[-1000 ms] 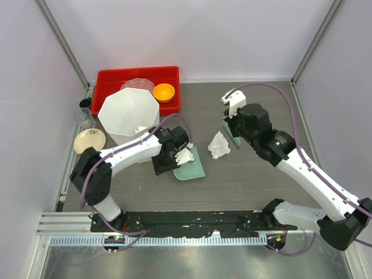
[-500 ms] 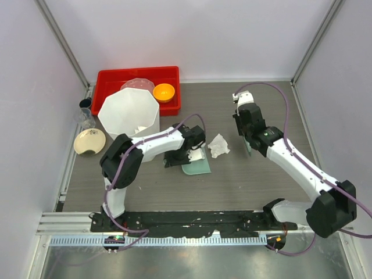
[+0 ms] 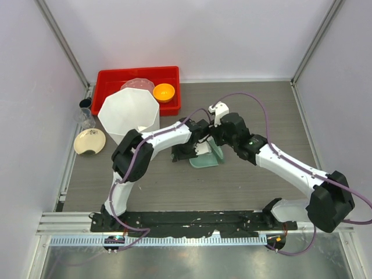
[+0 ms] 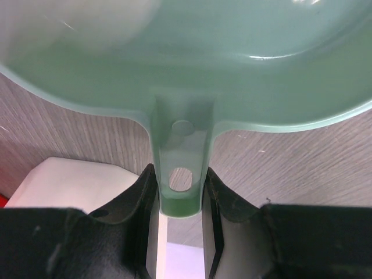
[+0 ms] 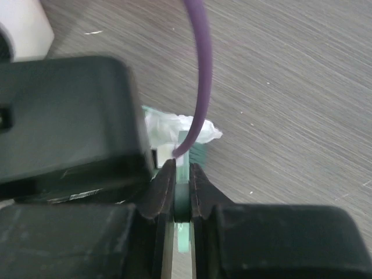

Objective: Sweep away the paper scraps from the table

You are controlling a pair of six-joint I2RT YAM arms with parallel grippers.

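Table (image 3: 267, 110): no loose wads visible on the bare wood away from the green dustpan (image 3: 210, 160).

White bin (image 3: 128, 111): well left of the dustpan, not yet used for emptying as far as I can tell.

Dustpan: flat on the table at mid-field. Left gripper (image 4: 179, 179) is clamped on the dustpan's handle.

Right gripper (image 5: 182, 174): at the dustpan's far mouth, pinched tight on a thin green sweeping tool (image 5: 195, 150).

Paper scraps (image 5: 167, 125): one crumpled clump at the dustpan's mouth, touching the tool. Count cannot be told. A whitish blur inside the pan may be more scraps.

Judgement: gathering nearly complete. What remains is the final push into the pan, then probably tipping it out.
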